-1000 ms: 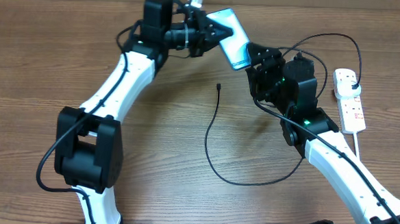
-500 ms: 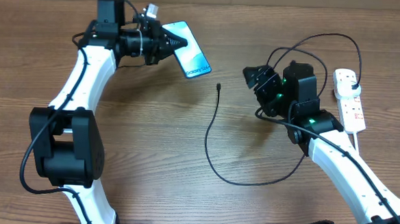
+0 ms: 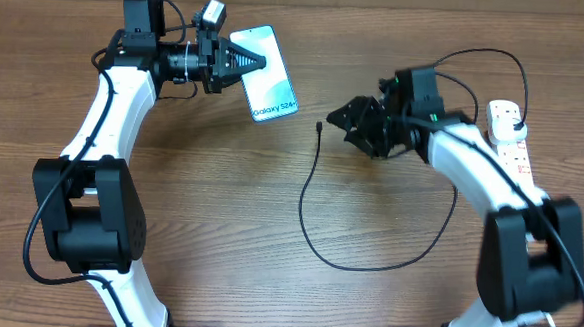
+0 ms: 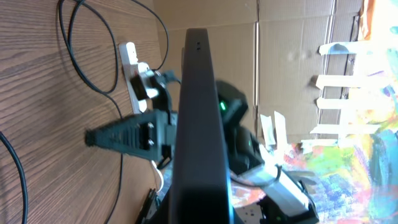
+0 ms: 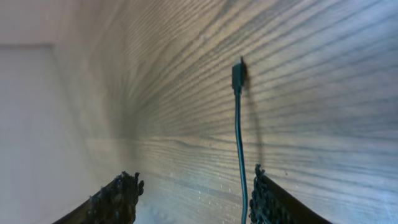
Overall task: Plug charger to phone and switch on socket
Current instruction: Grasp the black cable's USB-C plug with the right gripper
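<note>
My left gripper (image 3: 245, 59) is shut on the phone (image 3: 269, 74) and holds it above the table at the back left, lit screen up with the "Galaxy" text toward the front. In the left wrist view the phone (image 4: 199, 124) shows edge-on and dark. The charger cable (image 3: 308, 199) loops across the middle of the table, its plug tip (image 3: 319, 126) lying on the wood. My right gripper (image 3: 342, 121) is open just right of the tip. In the right wrist view the tip (image 5: 237, 74) lies ahead and the cable runs between the open fingers (image 5: 193, 193), close to the right one.
The white power strip (image 3: 513, 155) lies at the right edge with the white adapter (image 3: 516, 119) on its far end; it also shows in the left wrist view (image 4: 127, 53). Cardboard walls stand behind the table. Bare wood lies between the arms.
My left arm has carried the phone leftward and turned its screen up. My right arm has swung left and lowered its open gripper to the plug tip.
</note>
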You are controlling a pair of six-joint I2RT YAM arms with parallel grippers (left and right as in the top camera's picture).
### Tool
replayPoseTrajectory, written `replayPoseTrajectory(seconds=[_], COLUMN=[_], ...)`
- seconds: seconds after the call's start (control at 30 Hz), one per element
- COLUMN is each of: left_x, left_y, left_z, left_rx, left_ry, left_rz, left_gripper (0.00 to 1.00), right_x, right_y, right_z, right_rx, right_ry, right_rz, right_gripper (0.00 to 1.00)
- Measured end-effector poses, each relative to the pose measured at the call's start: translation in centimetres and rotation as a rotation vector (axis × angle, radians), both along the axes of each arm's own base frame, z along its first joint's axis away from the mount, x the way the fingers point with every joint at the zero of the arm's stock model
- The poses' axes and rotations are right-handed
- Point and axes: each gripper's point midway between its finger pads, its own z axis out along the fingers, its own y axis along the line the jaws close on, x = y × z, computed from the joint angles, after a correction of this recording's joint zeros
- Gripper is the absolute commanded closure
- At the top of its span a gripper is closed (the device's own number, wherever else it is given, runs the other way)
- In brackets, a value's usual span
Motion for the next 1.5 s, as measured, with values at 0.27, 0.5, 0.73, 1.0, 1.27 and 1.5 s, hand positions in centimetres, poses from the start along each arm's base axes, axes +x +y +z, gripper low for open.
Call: replayPoseTrajectory(seconds=[0.27,0.5,0.73,1.0,1.27,1.5], left_x=[-0.1,-0.1,-0.1,-0.1,-0.1,-0.1], left_y=[0.0,0.0,0.0,0.0,0.0,0.0], left_z=[0.1,0.1,0.2,0.2,0.2,0.2], left_rx=[-0.007,-0.008,-0.01,-0.01,-0.01,-0.01], left_ry=[-0.001,0.0,-0.001,-0.001,-0.001,-0.001], left_rz=[-0.007,-0.007,-0.009,-0.009,-0.009,-0.009], left_gripper=[0.96,0.96,0.96,0.96,0.96,0.96], right_x=[2.5,1.9,2.6,2.6,2.6,2.6], right_y=[1.4,2.4,2.8,2.9,3.0,3.2], right_z=[-2.1,-6.6,-7.6,-8.5,-8.8,-9.1], right_rx=[0.008,0.047,0.065,0.074,0.079,0.093], right_ry=[0.032,0.068,0.033,0.039,0.041,0.042], right_rz=[0.099,0.193,0.215,0.219,0.222,0.23], right_gripper=[0.43,0.57,0.68,0.71,0.76,0.89])
